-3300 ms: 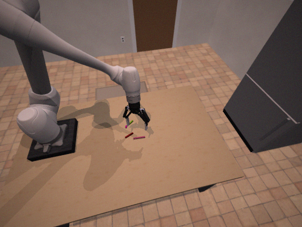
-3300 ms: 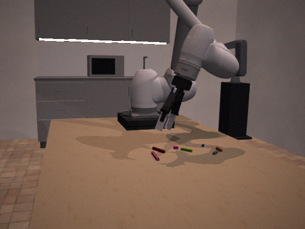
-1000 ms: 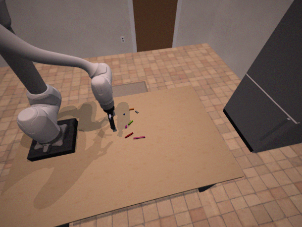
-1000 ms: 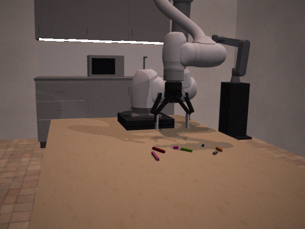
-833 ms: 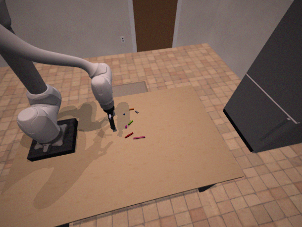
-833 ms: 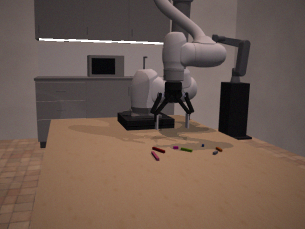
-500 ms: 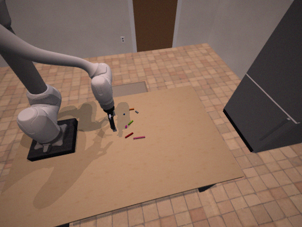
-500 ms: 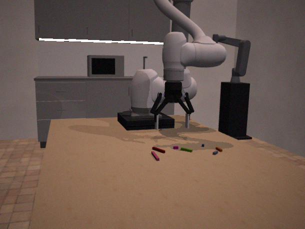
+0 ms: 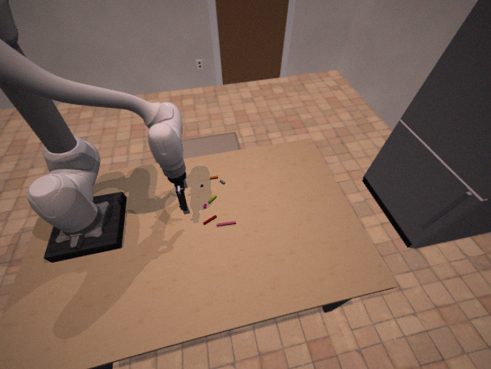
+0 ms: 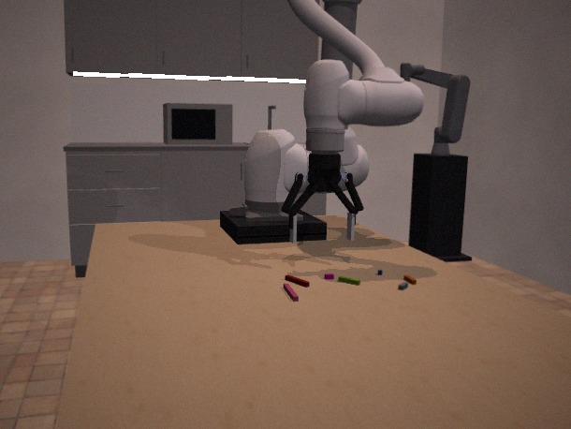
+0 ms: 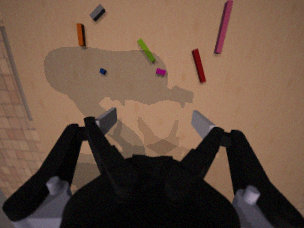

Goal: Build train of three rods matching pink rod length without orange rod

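Several rods lie apart on the wooden table. The pink rod (image 9: 226,223) (image 11: 223,27) lies nearest the table's middle, with the red rod (image 9: 209,219) (image 11: 198,65) beside it. The lime rod (image 9: 212,199) (image 11: 146,50) and the small magenta rod (image 9: 204,205) (image 11: 160,72) lie close together. The tiny blue rod (image 9: 201,185) (image 11: 103,71), the orange rod (image 9: 213,177) (image 11: 80,34) and the grey rod (image 9: 221,181) (image 11: 97,12) lie further off. My gripper (image 9: 183,209) (image 10: 321,234) (image 11: 154,115) hangs open and empty above the table, on the robot-base side of the rods.
The robot's black base plate (image 9: 86,234) stands at the table's edge. A dark fridge (image 9: 439,133) stands beyond the far side. A black pedestal with a camera arm (image 10: 437,206) stands beside the table.
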### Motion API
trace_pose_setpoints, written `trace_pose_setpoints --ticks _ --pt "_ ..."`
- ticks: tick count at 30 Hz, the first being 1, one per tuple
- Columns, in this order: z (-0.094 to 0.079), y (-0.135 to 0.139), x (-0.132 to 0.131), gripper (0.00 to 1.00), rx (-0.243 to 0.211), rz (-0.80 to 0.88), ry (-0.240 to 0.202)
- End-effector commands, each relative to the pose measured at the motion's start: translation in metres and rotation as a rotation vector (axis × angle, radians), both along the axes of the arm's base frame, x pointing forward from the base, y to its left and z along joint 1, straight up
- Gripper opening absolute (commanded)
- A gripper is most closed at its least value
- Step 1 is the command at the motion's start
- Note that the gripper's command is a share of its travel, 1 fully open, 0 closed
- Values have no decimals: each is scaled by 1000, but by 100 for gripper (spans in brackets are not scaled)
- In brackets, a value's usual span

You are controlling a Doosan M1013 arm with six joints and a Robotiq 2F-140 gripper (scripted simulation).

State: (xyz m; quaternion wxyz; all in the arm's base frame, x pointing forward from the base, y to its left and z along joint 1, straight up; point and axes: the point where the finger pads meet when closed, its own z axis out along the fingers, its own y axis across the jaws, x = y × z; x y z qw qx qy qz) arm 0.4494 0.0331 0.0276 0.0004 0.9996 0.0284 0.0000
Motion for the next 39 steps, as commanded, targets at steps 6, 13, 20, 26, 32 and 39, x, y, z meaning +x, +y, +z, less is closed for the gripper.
trace_pose_setpoints --ticks 6,13,20,26,32,39 --pt "0 0 0 100 0 0 0" --pt "2 7 28 100 0 136 0" --pt "3 25 91 100 0 448 0" --pt "1 40 133 100 1 663 0" --pt "0 50 157 100 1 786 0" --pt "0 50 157 100 1 786 0"
